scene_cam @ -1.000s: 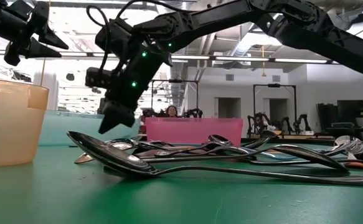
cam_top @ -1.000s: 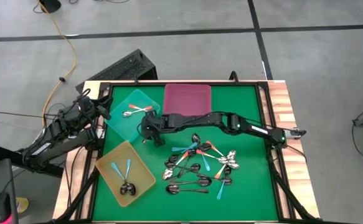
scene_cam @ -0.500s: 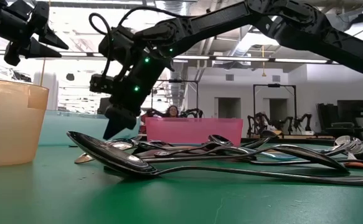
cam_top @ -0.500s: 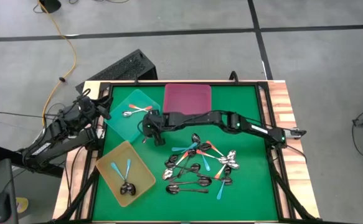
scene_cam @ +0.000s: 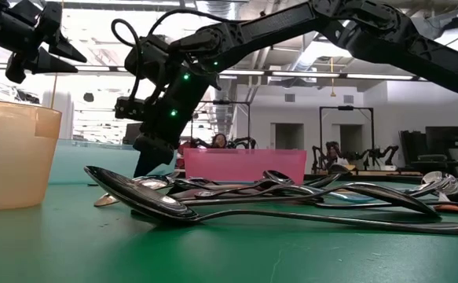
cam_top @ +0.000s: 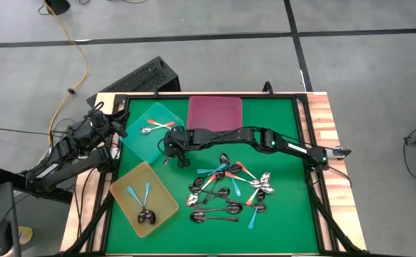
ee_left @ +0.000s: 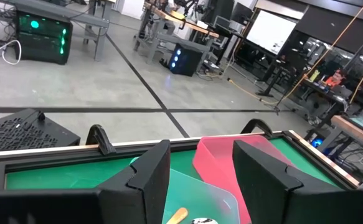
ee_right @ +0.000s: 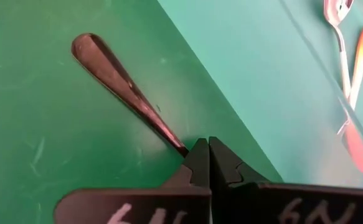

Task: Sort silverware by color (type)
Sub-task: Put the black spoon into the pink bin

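My right gripper (cam_top: 169,155) reaches across to the mat beside the teal tray (cam_top: 140,139). It is low over the table (scene_cam: 144,165) and shut on nothing, just above an all-dark spoon (ee_right: 125,81). That spoon's rounded handle end (ee_right: 84,45) points away from the fingers over the green mat; its bowl is hidden under the gripper. The other spoons lie in a heap (cam_top: 229,189) on the mat, with blue, orange-red and dark handles. My left gripper (ee_left: 197,177) is open, held up off the table's left edge (cam_top: 113,126). My right gripper has the dark spoon's narrow handle stem (ee_right: 176,144) beneath its two shut, empty fingertips (ee_right: 200,155). The fingers come slanting down from above and lie roughly along the handle. The handle lies flat along the mat; I cannot tell whether it rests on it.
The teal tray (ee_right: 281,74) holds two orange-handled spoons. The pink tray (cam_top: 215,113) sits at the far edge. The yellow tray (cam_top: 161,189) near the left corner holds blue-handled spoons and a dark one. Open mat lies between the trays and the heap.
My right gripper has come down toward the mat beside the teal tray, its fingertips ending near table level. The spoon heap and the trays have stayed where they were.
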